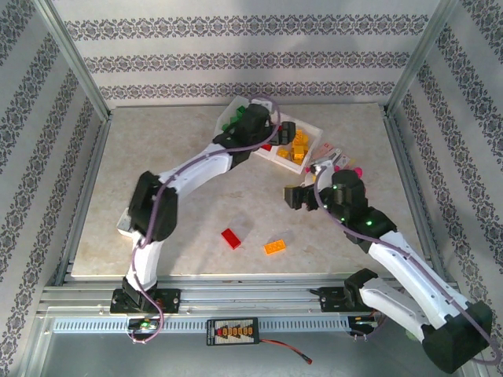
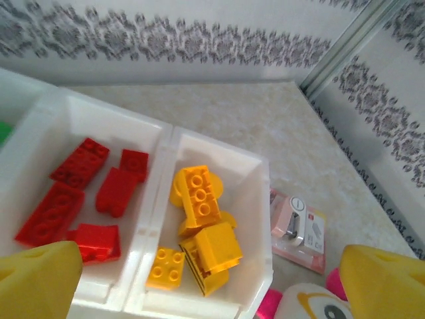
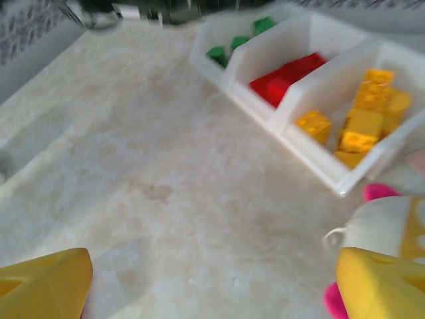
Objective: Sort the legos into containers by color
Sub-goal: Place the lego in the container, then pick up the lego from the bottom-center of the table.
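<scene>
The containers are one white three-compartment tray (image 1: 316, 129) at the back of the table. In the left wrist view my left gripper (image 2: 212, 289) hangs open over it with nothing between its yellow fingers (image 2: 40, 279). Below it the middle compartment holds red legos (image 2: 73, 193) and the end one orange legos (image 2: 199, 199). A sliver of green (image 2: 3, 133) shows at the left edge. Two loose legos lie on the table, a red brick (image 1: 231, 238) and an orange brick (image 1: 275, 247). My right gripper (image 1: 292, 196) stands open over bare table (image 3: 199, 199), right of both loose bricks.
A pink packet (image 2: 299, 226) and a white-and-pink toy (image 2: 305, 302) lie just beyond the tray's orange end, close to the right gripper. A small pale box (image 1: 124, 224) sits at the table's left edge, partly behind the left arm. Patterned walls enclose the table.
</scene>
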